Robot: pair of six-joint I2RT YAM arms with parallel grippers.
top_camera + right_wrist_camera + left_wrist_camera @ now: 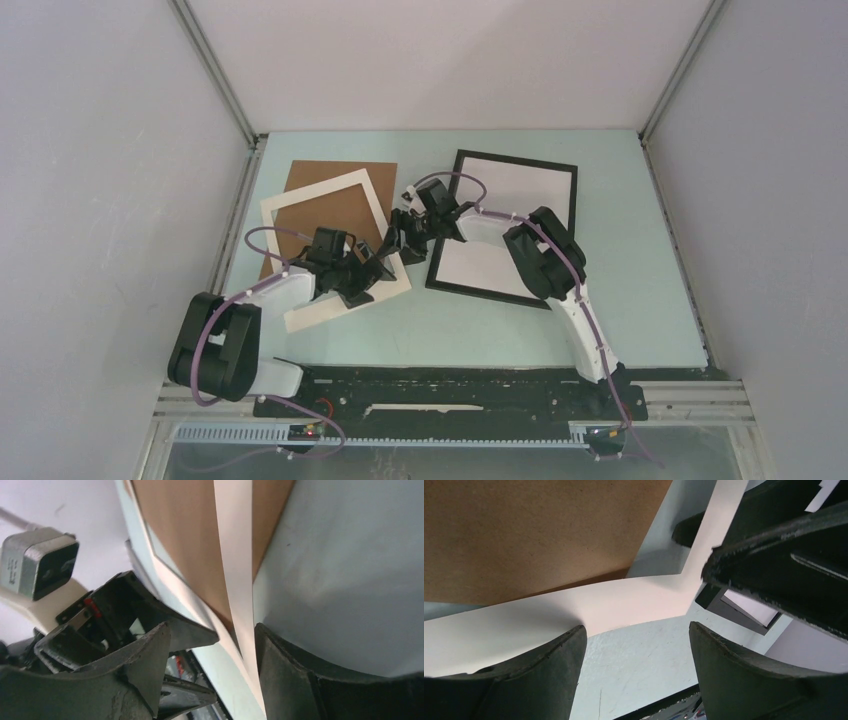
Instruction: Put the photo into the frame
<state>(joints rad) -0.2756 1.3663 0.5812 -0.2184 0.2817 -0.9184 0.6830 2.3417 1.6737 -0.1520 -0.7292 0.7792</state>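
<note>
Overhead view looks down, far; wrist views low, close, share white mat (315, 192) (624, 600) (237, 555).

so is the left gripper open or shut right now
Open. The left gripper has its two fingers well apart, with bare table between them and the white mat just beyond the fingertips. Nothing is held.

A robotics lab cell is suggested. A green table (640, 320) is boxed in left, right and far by plain white panels (450, 60) set in aluminium posts (213, 70), and two arms (225, 350) are bolted to a metal rail (690, 400) at the near edge
</note>
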